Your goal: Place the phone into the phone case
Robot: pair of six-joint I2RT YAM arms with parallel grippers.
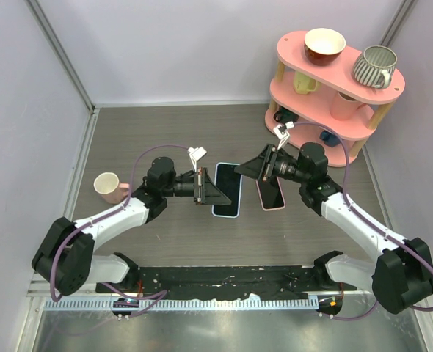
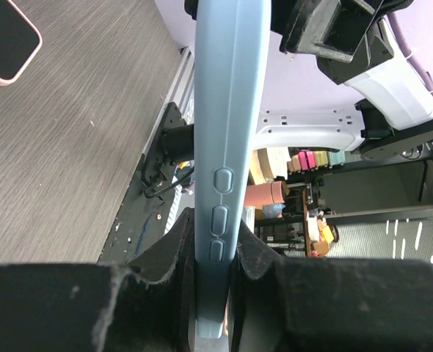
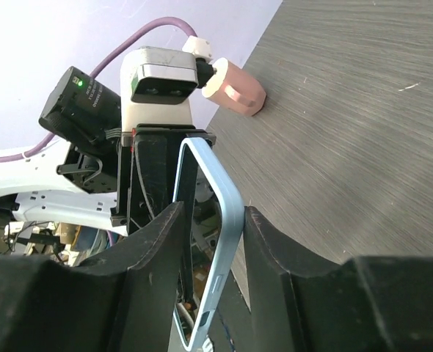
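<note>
A light blue phone case is held in the air above the table's middle, its open face upward. My left gripper is shut on the case's left long side. The left wrist view shows its fingers pinching the case just below the button bumps. My right gripper straddles the far right corner. In the right wrist view the case rim touches one finger while the other stands off, so the jaws are open. The phone, black-screened with a pink edge, lies flat just right of the case and shows again from the left wrist.
A pink mug stands left of the left arm, also seen from the right wrist as a pink mug. A pink three-tier shelf with bowls and mugs fills the back right corner. Walls close in both sides.
</note>
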